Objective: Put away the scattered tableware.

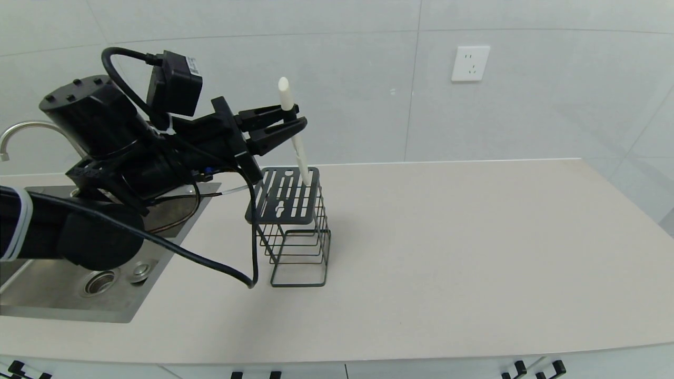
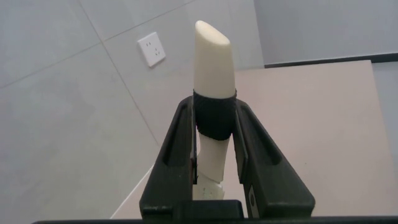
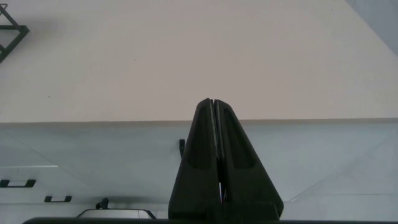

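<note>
Left hand: the black two-fingered left hand (image 1: 287, 123) is held in the air above the rack, at the end of the arm stretched over the sink; it is pinched on the upper part of the white utensil, one finger pressed to each side
Utensil: a long, smooth white utensil with a slanted upper tip (image 1: 285, 92) (image 2: 211, 59) is gripped nearly upright, with its top leaned slightly towards the robot's left; a black band is seen around it at the grip in the left wrist view
Utensil's lower end: it is brought down to the slotted top of the rack, near the plate's far right corner; whether it sits inside a slot cannot be told
Rack: a black wire rack with a flat slotted metal plate on top (image 1: 287, 196) is stood on the desk, just beside the sink's right edge
Right hand: the black right hand (image 3: 213, 109) is pressed together with nothing between its fingers, and is held over the front edge of the desk, well apart from the rack
Desk: a pale beige stone-like desk (image 1: 474, 237) carries the rack
Sink: a stainless steel sink (image 1: 47, 289) is set into the desk at the robot's left, with a curved metal tap (image 1: 21, 129) behind it
Wall: a white wall socket (image 1: 470, 63) is mounted on the grey tiled wall behind the desk
</note>
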`<state>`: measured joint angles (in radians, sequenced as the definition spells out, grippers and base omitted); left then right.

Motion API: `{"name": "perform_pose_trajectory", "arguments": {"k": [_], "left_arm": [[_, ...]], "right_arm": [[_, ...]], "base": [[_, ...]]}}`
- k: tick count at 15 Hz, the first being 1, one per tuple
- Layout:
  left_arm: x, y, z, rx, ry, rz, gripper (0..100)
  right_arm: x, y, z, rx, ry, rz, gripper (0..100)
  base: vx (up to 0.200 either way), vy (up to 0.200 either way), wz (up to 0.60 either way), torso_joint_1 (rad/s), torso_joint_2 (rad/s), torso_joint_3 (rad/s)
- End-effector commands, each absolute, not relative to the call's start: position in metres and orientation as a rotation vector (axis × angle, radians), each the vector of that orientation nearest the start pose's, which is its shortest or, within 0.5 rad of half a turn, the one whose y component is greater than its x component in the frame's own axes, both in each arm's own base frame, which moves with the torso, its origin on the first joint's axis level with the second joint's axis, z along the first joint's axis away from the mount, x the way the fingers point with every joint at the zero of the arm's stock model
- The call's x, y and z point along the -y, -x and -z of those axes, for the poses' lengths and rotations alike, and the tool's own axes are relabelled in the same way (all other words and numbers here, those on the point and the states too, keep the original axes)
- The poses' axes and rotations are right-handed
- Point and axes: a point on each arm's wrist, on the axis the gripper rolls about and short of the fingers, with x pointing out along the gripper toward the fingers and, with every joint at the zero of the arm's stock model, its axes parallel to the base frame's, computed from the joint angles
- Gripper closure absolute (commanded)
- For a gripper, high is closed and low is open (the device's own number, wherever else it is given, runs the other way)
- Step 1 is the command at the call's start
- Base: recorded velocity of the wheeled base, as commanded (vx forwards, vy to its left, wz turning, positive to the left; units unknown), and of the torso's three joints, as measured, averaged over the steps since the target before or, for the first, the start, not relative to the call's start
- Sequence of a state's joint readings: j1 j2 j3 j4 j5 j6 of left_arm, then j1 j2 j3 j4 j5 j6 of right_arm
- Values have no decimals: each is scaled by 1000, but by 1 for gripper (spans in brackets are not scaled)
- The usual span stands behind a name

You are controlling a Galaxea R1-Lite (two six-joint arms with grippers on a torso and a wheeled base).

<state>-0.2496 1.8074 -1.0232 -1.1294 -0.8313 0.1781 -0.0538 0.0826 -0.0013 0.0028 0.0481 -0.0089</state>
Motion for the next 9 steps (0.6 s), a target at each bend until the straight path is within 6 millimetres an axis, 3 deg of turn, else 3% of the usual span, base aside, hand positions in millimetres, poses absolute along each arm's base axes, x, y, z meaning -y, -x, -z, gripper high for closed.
{"name": "perform_pose_trajectory", "arguments": {"k": [1,9], "left_arm": [[100,-324,-251,434,-260,1039,100],[100,-331,-245,419,-258,1035,100]], "right_arm": [[-2,16,-77,-87,5,6,100],[-2,16,-77,-86,5,6,100]], "base": [[0,0,0,0,0,0],[0,0,0,0,0,0]]}}
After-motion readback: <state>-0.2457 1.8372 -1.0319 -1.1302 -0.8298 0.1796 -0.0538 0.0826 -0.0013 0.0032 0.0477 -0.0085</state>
